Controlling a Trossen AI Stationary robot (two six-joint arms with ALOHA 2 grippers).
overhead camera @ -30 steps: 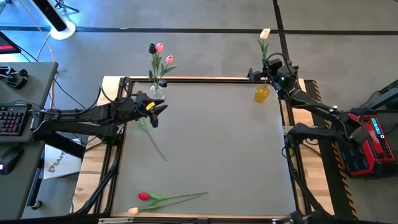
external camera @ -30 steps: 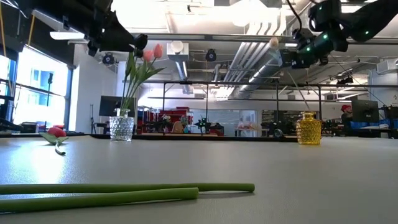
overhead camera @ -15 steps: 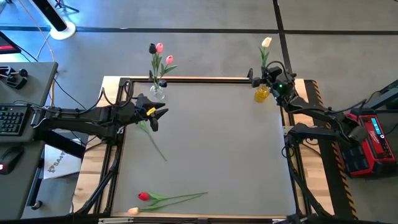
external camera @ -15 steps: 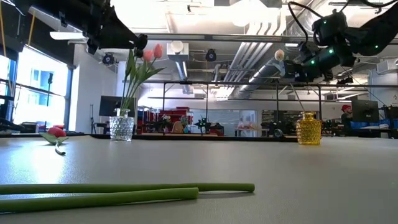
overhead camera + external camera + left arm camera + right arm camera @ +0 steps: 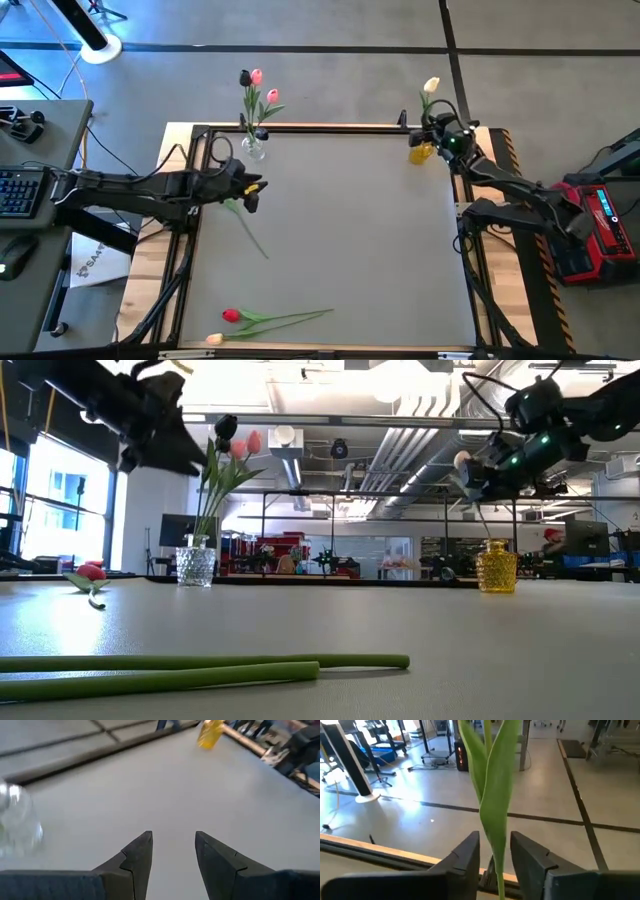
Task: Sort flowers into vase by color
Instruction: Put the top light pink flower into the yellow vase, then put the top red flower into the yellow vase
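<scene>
1. The right end effector (image 5: pixel 432 118) is at the far right corner of the table (image 5: pixel 350 220), above the yellow vase (image 5: pixel 421 151). Its fingers (image 5: pixel 465 857) are opening around the green stem of a cream tulip (image 5: pixel 431 86), with the stem and a leaf running up between them in the right wrist view.
2. In the low view the same cream tulip (image 5: pixel 462 460) stands tilted in the yellow vase, its stem down in the mouth.
3. The left end effector (image 5: pixel 250 189) hovers over the far left part of the table, just nearer than the clear glass vase (image 5: pixel 253 148). Its fingers (image 5: pixel 136 857) are spread apart with nothing between them, only bare table showing in the gap.
4. The clear glass vase stands at the far left edge and holds three tulips: two pink tulips (image 5: pixel 264 87) and one near-black tulip (image 5: pixel 244 78).
5. A single flower (image 5: pixel 245 222) lies flat on the table just near the left end effector, its stem slanting toward the table's middle; its head is red.
6. At the near left edge lie a red tulip (image 5: pixel 231 316) and a cream-headed tulip (image 5: pixel 214 339), side by side, their stems pointing right.
</scene>
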